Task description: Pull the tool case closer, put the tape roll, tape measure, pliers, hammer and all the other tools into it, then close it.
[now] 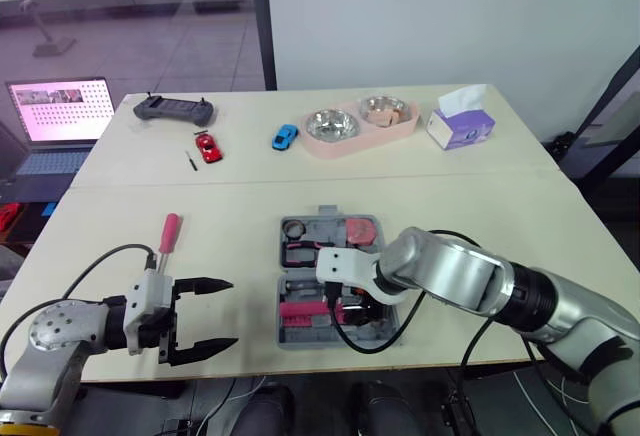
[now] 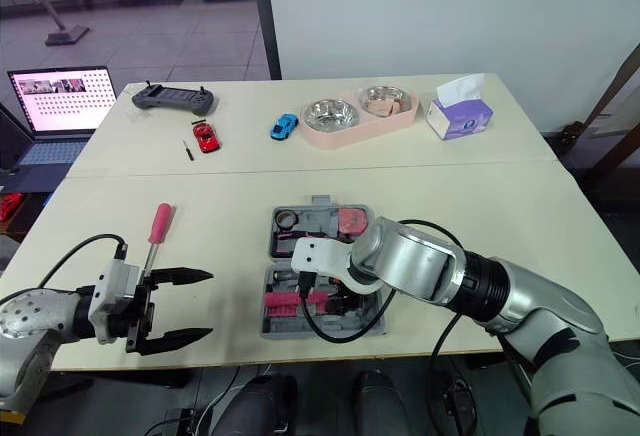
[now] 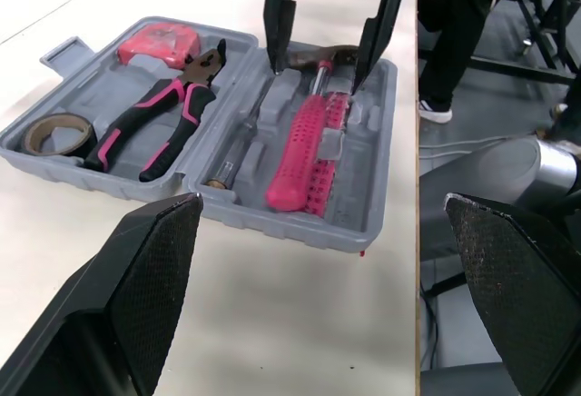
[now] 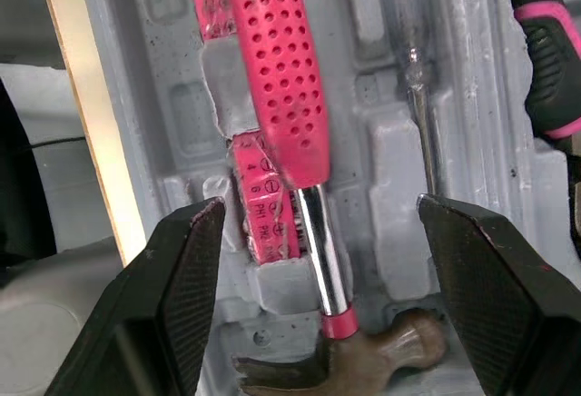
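So the tool case (image 3: 272,219) sits open at lower centre of the head view, near the front edge of the table (image 1: 480,206). The upper half has the tape roll (image 3: 53,133), pliers (image 3: 154,119) and tape measure (image 3: 159,42) in it, and the hammer (image 4: 272,60) lies in the lower half.

The right gripper (image 4: 318,210) hangs right over the hammer's shaft with its fingers spread wide on either side. It's gripping nothing. The left gripper (image 1: 232,313) is at lower left of the frame, also wide open and empty.

One tool I can see that's not packed is the pink-handled screwdriver (image 1: 163,243). It's lying on the table left of the case, just above the left gripper.

My read is that the hammer is down and the step in hand is letting go cleanly. I'd lift the right gripper straight up so neither finger drags the shaft out of its groove, then move it off to the right and clear of the case.

The screwdriver looks like a job for the left arm:
- Come down across the pink handle, not the thin shaft.
- Close firmly, since it's round and will probably roll.
- Lay it lengthwise in a free groove.

Everything should sit flush before folding, or the case probably won't shut.
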Robot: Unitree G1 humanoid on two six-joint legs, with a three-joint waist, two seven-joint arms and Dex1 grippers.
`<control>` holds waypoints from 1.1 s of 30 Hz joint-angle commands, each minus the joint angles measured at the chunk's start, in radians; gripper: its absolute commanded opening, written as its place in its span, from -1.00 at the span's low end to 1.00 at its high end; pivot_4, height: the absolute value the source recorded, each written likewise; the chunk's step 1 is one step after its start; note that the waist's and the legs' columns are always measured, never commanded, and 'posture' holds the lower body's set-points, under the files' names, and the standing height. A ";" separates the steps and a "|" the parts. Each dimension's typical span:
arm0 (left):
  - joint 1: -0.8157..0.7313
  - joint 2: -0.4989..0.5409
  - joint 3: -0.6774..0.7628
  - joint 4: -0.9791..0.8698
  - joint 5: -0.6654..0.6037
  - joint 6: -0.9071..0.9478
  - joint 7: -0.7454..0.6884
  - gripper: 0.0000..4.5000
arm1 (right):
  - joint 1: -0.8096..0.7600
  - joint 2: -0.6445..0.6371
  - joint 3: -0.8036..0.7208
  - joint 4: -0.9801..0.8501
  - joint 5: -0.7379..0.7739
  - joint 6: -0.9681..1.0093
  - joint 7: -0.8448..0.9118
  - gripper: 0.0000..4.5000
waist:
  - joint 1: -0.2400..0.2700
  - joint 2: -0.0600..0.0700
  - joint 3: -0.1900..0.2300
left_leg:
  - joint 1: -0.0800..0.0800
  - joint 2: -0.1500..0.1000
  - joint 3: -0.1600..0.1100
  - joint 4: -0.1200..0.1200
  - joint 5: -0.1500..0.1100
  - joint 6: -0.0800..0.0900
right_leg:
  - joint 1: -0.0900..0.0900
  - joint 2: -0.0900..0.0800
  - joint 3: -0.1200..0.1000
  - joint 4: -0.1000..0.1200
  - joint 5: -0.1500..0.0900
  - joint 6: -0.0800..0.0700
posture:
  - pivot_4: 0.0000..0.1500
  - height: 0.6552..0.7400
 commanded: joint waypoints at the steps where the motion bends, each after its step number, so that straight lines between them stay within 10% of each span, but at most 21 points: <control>1: 0.006 0.004 0.009 -0.033 -0.022 0.007 0.001 1.00 | 0.004 -0.026 -0.080 -0.065 0.010 0.000 0.005 0.61 | 0.000 0.000 0.000 | 0.000 0.000 0.000 0.000 0.000 0.000 | 0.000 0.000 0.000 0.000 0.000 0.000 | 1.00 1.00; 23: -0.007 0.009 0.007 -0.031 -0.020 0.026 -0.007 1.00 | 0.174 -0.072 -0.092 -0.042 -0.051 -0.126 0.004 0.61 | 0.002 0.000 0.000 | 0.000 0.000 0.000 0.001 0.000 0.000 | 0.001 0.001 0.000 0.000 0.000 0.000 | 1.00 1.00; 33: 0.005 0.010 0.012 -0.047 -0.022 0.036 -0.002 1.00 | 0.207 -0.076 -0.070 0.027 -0.114 -0.213 0.051 -0.99 | 0.002 0.000 0.000 | 0.000 0.000 0.000 0.001 0.000 0.000 | 0.001 0.001 0.000 0.000 0.000 0.000 | 1.00 1.00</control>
